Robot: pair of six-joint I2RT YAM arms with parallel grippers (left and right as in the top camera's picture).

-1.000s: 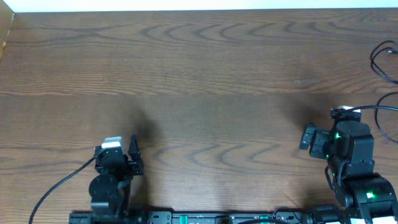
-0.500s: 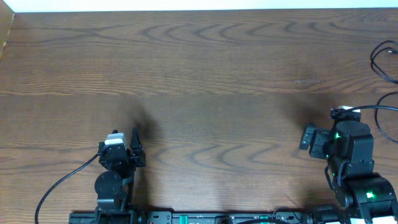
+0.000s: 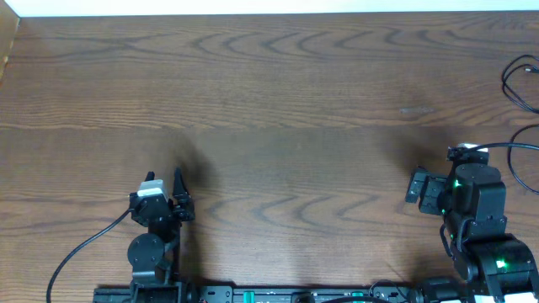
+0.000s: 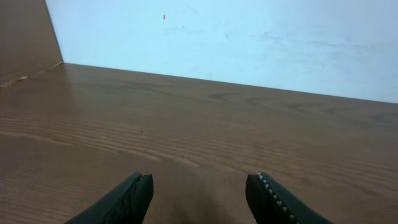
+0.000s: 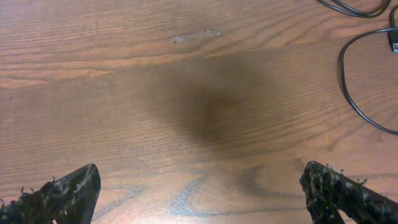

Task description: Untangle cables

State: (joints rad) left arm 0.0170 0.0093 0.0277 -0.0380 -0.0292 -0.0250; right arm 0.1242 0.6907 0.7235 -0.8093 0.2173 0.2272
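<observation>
A thin black cable [image 3: 504, 82] loops at the table's far right edge in the overhead view. The right wrist view shows one curve of it [image 5: 341, 65] at the upper right, with a small plug end [image 5: 393, 38] at the frame's edge. My right gripper [image 5: 202, 193] is open wide over bare wood, left of and short of that curve. At the front left, far from the cable, my left gripper [image 4: 199, 193] stands open with nothing between its fingers, pointing along the tabletop toward the back wall. From overhead, the left gripper [image 3: 178, 195] and right gripper [image 3: 416, 187] sit well apart.
The brown wooden table [image 3: 278, 101] ends at a white wall at the back [image 4: 249, 37]. A wooden side board [image 4: 25, 37] stands at the far left. A pale scuff [image 5: 196, 36] marks the wood. The left arm's own thin cable [image 3: 84, 248] trails off the front edge.
The left gripper has moved a little away from the front edge toward the table's middle. The right arm and the black cable have not moved.
</observation>
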